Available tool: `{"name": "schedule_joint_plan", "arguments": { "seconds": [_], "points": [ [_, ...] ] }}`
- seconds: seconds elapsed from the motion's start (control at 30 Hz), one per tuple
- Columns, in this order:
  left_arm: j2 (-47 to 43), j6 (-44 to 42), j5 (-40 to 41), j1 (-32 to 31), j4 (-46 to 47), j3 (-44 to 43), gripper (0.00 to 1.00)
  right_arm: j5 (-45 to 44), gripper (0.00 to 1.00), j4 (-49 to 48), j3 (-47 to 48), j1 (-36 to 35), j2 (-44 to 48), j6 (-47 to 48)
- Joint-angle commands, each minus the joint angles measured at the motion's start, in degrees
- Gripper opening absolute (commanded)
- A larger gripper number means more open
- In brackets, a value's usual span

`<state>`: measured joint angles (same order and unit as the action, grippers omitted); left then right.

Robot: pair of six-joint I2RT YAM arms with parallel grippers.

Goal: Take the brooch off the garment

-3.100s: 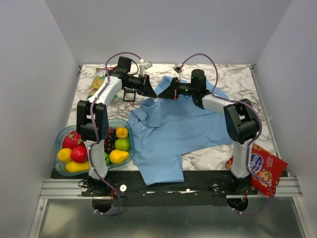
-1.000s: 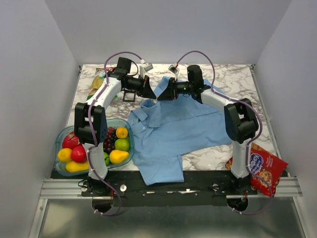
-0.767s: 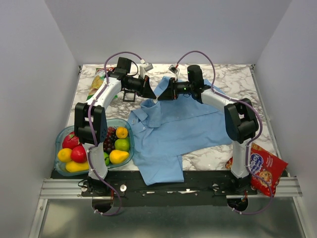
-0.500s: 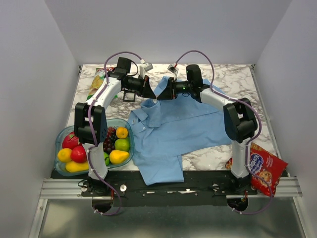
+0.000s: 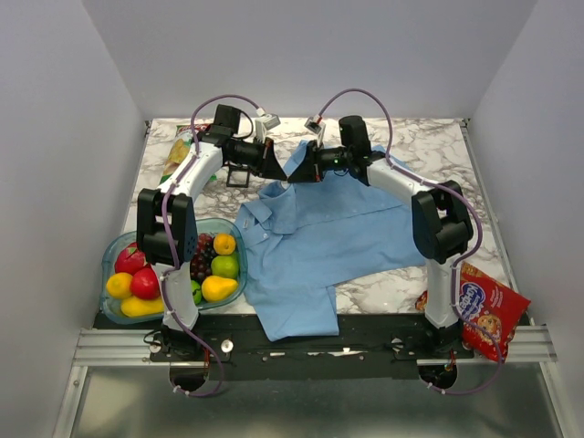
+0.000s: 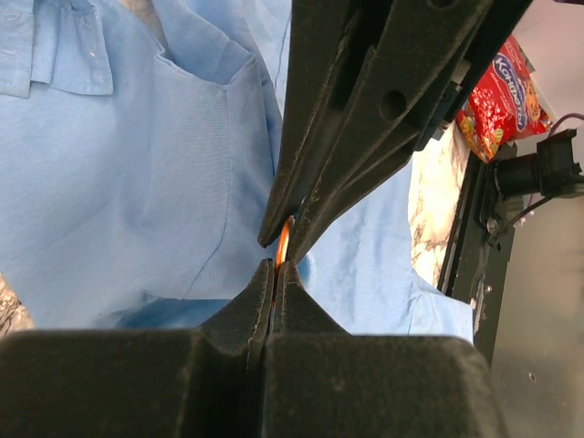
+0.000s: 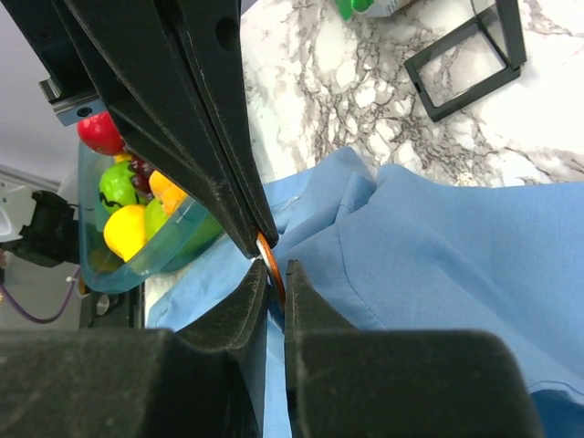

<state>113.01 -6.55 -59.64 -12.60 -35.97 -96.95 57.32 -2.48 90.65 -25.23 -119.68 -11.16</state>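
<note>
The light blue shirt lies spread across the middle of the marble table; it also shows in the left wrist view and the right wrist view. The brooch is a thin orange ring, seen as an orange sliver in the left wrist view. My left gripper and my right gripper meet tip to tip over the shirt's collar end. Both are shut on the ring, the left gripper from one side and the right gripper from the other. The cloth under the ring is lifted a little.
A clear bowl of fruit stands at the near left, also in the right wrist view. A small black frame and a green packet sit at the back left. A red snack bag lies at the near right.
My right gripper has barely moved; its tips still meet my left gripper's at the collar. The left arm has barely moved.
</note>
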Motion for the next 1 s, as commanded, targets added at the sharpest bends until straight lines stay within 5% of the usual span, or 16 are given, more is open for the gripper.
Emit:
{"name": "schedule_joint_plan", "arguments": {
  "seconds": [0.0, 0.3, 0.6, 0.77, 0.97],
  "points": [
    [-0.69, 3.82, -3.29, -0.5, 2.65, 0.88, 0.0, -6.95, 0.12, 5.38, 1.63, -1.4, -1.44, 4.74],
    [-0.78, -1.71, 0.04, -0.41, -2.08, -0.08, 0.0, 2.69, 0.35, 4.68, 1.81, -0.08, 2.6, 5.8],
    [-2.27, -8.04, 6.1, -0.41, -5.35, -0.35, 0.0, 4.12, 0.42, 9.94, -0.56, 5.19, 9.11, 10.01],
    [-5.86, -5.32, 12.42, -1.28, 0.71, 2.89, 0.0, -1.67, 0.42, 12.24, -3.28, 5.37, 12.01, 13.88],
    [-14.12, 1.79, 31.93, -5.76, 17.31, 15.11, 0.0, -9.76, 0.43, 12.76, -7.15, 5.46, 15.96, 15.46]
  ]
}}
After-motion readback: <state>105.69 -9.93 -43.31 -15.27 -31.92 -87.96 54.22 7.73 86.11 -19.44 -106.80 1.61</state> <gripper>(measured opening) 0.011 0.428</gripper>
